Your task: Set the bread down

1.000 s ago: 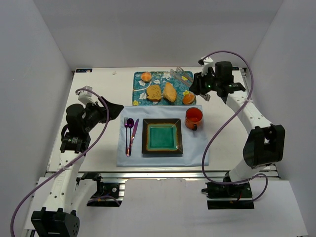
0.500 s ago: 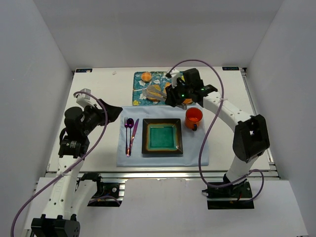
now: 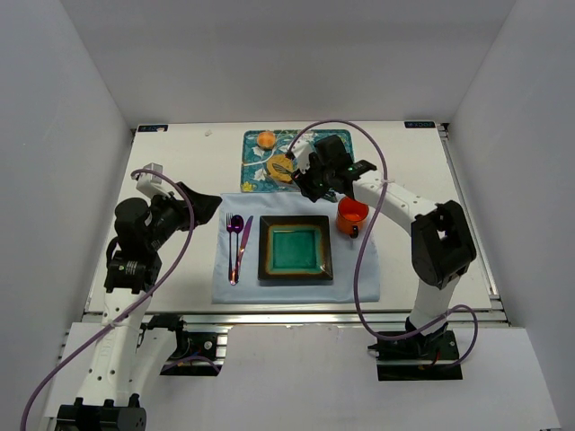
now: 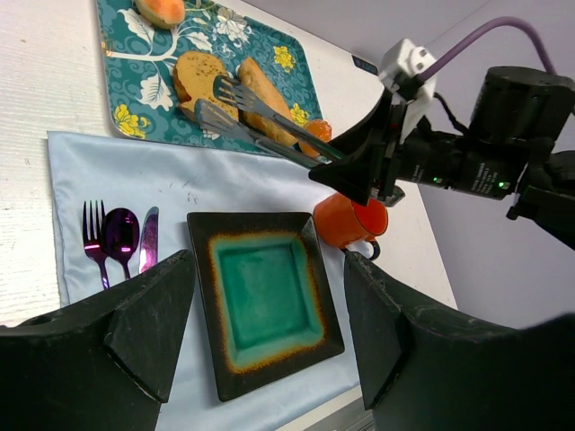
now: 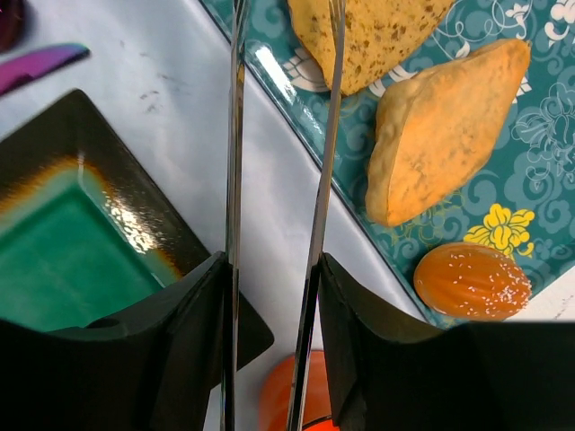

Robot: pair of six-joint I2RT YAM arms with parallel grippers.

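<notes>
So the tongs (image 4: 260, 121) are gripped in the right pincer (image 5: 274, 305), tips spread over the bread (image 4: 199, 76) for pinching; contact maybe not made. The left pincer (image 4: 268, 305) is parked open, unused.

The plate (image 4: 265, 296) is near-black at the rim, with a rust-orange band round a glossy teal centre. Beneath it lies a pale-blue placemat (image 4: 108, 171); left, purple cutlery (image 4: 119, 235); right, an orange mug (image 4: 346, 220). Behind it: the tray (image 5: 530, 180) — teal, white swirls, yellow flowers — speckled golden-brown bread (image 5: 377, 36), a tan roll (image 5: 440, 126), silvery tongs (image 4: 230, 91).
</notes>
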